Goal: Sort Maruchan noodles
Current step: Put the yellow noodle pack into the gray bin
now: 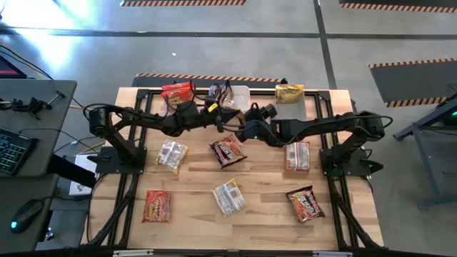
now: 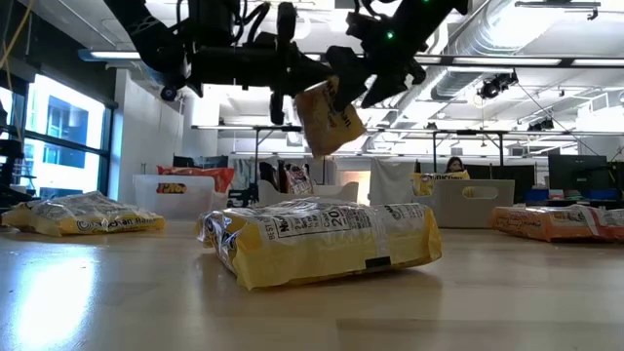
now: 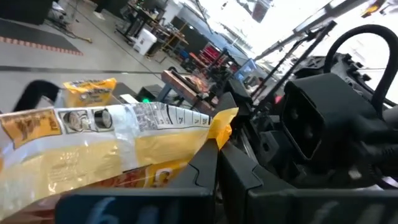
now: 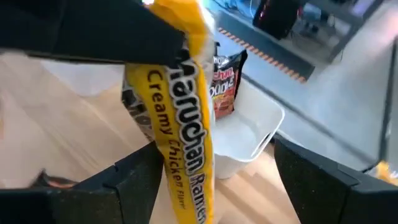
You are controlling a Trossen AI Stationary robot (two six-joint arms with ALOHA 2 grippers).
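A yellow Maruchan noodles packet (image 2: 330,119) hangs in the air over the middle of the table, with my left gripper (image 1: 223,120) shut on it. My right gripper (image 4: 217,180) is open and comes from the table's right. One of its fingers (image 4: 140,177) stands on each side of the packet's lower part (image 4: 186,155); I cannot tell whether either one touches it. At the far edge stand three tubs: the left tub (image 1: 166,100) holds a red packet, the middle tub (image 4: 252,134) a dark one (image 4: 225,78), and the right tub (image 1: 305,103) a yellow one (image 1: 289,93). My left gripper pinches the yellow packet near its upper end (image 4: 180,37) between its two fingers, coming level from the table's left. The packet is lifted clear and hangs tilted below the fingers (image 2: 292,83); its crinkled end seam (image 3: 221,121) sticks out past them.
Several packets lie flat on the wooden table: yellow (image 1: 172,155), dark (image 1: 227,150) and red-pink (image 1: 298,155) in the middle row, and red (image 1: 157,205), yellow (image 1: 228,196) and dark (image 1: 305,203) in the near row. The arms' black frame runs along both sides.
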